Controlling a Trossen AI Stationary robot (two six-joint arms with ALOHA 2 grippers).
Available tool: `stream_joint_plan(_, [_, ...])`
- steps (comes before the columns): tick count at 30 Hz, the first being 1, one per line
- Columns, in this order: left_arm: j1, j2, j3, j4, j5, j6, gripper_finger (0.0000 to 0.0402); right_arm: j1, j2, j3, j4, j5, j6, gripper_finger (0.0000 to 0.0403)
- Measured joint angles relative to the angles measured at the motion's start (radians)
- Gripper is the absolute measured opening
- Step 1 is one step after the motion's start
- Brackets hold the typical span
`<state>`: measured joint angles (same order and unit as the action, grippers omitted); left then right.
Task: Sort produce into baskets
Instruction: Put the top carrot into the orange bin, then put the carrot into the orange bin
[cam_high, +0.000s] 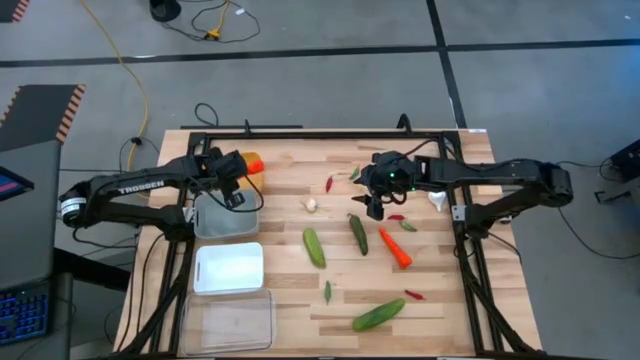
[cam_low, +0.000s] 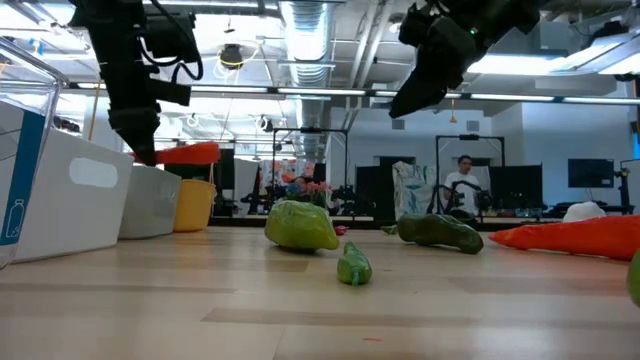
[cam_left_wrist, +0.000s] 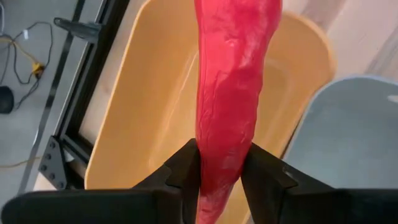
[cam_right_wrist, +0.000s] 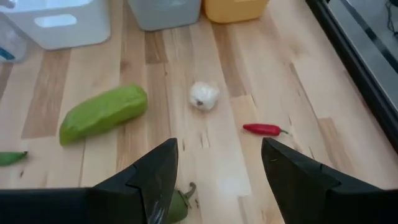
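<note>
My left gripper (cam_high: 236, 172) is shut on an orange-red carrot (cam_left_wrist: 233, 74) above the yellow-orange basket (cam_left_wrist: 140, 99) at the table's far left. The grey basket (cam_high: 225, 217), white basket (cam_high: 228, 267) and clear basket (cam_high: 228, 319) stand in a row toward the near edge. My right gripper (cam_high: 375, 206) is open and empty above the table's middle. A garlic bulb (cam_right_wrist: 204, 95), a green cucumber (cam_right_wrist: 102, 112) and a red chili (cam_right_wrist: 264, 129) lie on the table ahead of it. A green chili (cam_right_wrist: 178, 203) lies below its fingers. My left gripper pinches the carrot's thin end (cam_left_wrist: 221, 168) between its two fingers (cam_left_wrist: 186, 168). The rest of the carrot reaches out past the fingertips. The carrot is lifted clear and hangs about level (cam_low: 188, 153) over the yellow-orange basket.
More produce lies on the table's right half: two cucumbers (cam_high: 314, 247) (cam_high: 358, 233), a carrot (cam_high: 395, 248), a big cucumber (cam_high: 378, 315) near the front, small red chilies (cam_high: 414, 295) and green chilies (cam_high: 327, 291), and a whitish bulb (cam_high: 438, 200) by the right arm.
</note>
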<state>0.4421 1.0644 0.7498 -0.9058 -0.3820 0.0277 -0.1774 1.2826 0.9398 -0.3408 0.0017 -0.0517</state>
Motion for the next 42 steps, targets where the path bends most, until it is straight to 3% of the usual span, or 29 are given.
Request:
stream_joint_plan(11, [0.019,0.085,0.0,0.0,-0.004,-0.002,0.0166,0.057,-0.005,0.0,-0.075,-0.002,0.006,0.026])
stream_joint_plan(15, [0.019,0.083,0.0,0.002,-0.004,0.001,0.0179,0.077,-0.005,0.0,-0.179,-0.003,0.127,0.026])
stream_joint_plan(23, [0.018,0.08,0.0,0.002,0.003,0.005,0.0183,0.124,-0.005,0.0,-0.4,-0.021,0.49,0.026])
stream_joint_plan(29, [0.018,0.08,0.0,0.002,0.004,0.005,0.0183,0.209,0.0,0.0,-0.473,-0.03,0.695,0.026])
stream_joint_plan(42, [0.018,0.08,0.0,0.003,0.006,0.004,0.0183,0.319,0.231,0.0,-0.476,0.001,0.759,0.026])
